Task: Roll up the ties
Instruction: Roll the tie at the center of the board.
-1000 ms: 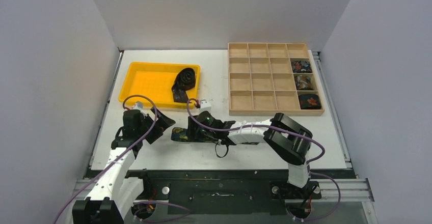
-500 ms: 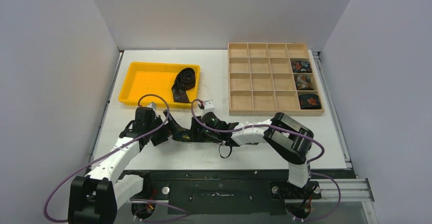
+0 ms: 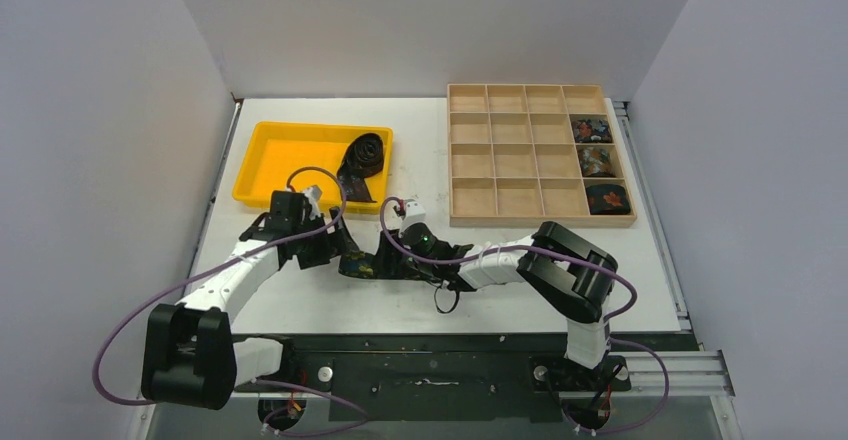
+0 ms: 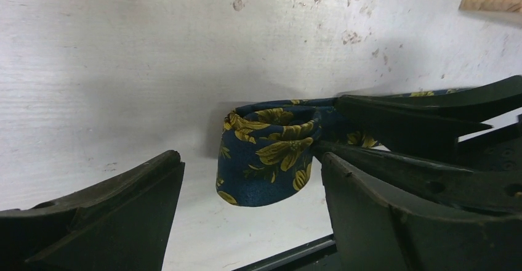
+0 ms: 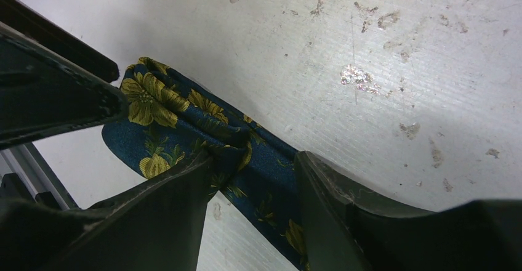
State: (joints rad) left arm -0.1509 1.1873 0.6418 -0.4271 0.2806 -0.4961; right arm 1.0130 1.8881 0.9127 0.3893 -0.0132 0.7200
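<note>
The scuffed white table (image 3: pixel 420 140) holds a partitioned wooden box (image 3: pixel 540 222); left of it, a yellow plastic tray (image 3: pixel 280 160) and a navy floral tie (image 4: pixel 271 154).

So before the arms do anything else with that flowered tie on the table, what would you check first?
1. Rolled end of the blue floral tie keeps its coil: ok, it stands on edge on the table.
2. Right gripper holds the flat strip: ok, fabric bunches between its fingers.
3. Left gripper is open around the coil: ok, jaws straddle it, one finger well clear.
4. The grippers won't collide: cannot tell, they sit very close.
5. Free slot in the wooden organizer: ok, only three compartments hold rolled ties.
</note>
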